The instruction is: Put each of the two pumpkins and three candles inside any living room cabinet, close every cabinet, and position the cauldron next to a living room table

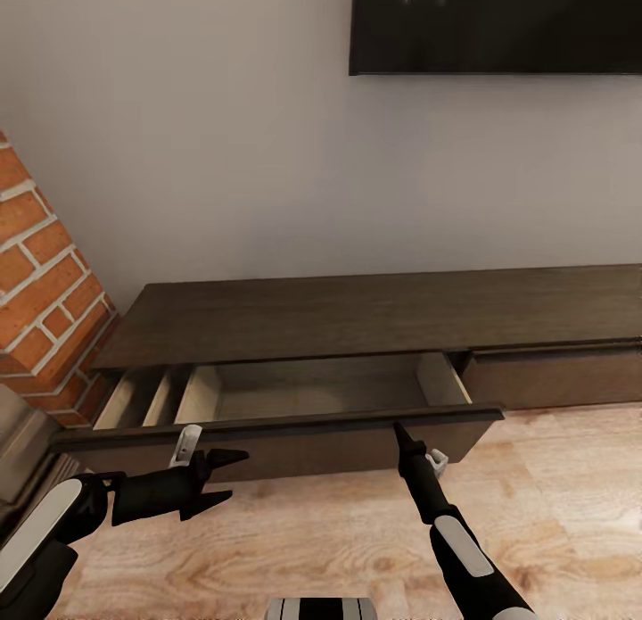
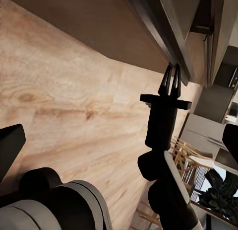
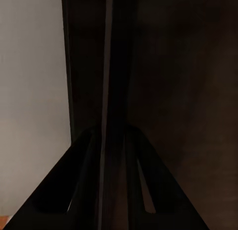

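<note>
The long dark brown cabinet (image 1: 357, 312) stands against the wall, its left drawer (image 1: 312, 388) pulled out. The drawer's pale inside, where it shows, holds only dividers. My right gripper (image 1: 399, 431) is nearly shut, and its tip touches the top edge of the drawer front (image 1: 294, 446). In the left wrist view the right gripper (image 2: 170, 80) has its fingers nearly together at that edge. My left gripper (image 1: 230, 475) hangs open and empty over the floor, just in front of the drawer front. The pumpkins, candles, cauldron and table are out of view.
A brick column (image 1: 45, 290) stands left of the cabinet. A dark screen (image 1: 495, 22) hangs on the wall above. The cabinet's right drawer (image 1: 562, 379) is closed. Pale wooden floor (image 1: 553, 495) stretches in front.
</note>
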Controlling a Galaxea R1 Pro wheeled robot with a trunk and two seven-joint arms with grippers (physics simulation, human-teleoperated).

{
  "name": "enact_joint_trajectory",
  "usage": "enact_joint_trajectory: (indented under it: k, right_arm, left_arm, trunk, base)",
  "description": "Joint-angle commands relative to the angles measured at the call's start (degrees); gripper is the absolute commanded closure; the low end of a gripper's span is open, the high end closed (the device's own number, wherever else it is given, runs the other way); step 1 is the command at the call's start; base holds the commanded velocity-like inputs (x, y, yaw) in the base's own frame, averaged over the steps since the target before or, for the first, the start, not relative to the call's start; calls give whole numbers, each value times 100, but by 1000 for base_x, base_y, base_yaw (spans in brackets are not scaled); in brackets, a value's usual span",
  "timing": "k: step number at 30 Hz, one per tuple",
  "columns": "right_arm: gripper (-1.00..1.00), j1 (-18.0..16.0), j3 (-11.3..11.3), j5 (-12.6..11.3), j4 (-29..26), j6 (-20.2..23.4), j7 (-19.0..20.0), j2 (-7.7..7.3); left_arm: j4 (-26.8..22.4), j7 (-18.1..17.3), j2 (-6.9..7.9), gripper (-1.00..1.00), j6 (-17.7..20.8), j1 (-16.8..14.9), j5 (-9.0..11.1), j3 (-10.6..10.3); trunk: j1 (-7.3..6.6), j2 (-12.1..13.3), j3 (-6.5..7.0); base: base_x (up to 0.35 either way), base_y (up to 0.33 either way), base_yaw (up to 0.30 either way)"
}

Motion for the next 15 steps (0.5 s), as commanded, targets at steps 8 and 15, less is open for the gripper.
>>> enact_joint_trajectory:
  k: [8,15]
  right_arm:
    - [100,-2,159,-12,-1,33,63,1]
    - [100,-2,159,-12,-1,33,63,1]
  left_arm:
    - [0,56,3,-100,-1,-4,60,-6]
    - [0,56,3,-100,-2,-4,60,-6]
  trunk:
    - [-2,-2,-4]
    - [-2,-2,-4]
  base:
    - [-114,0,0]
    - [-80,0,0]
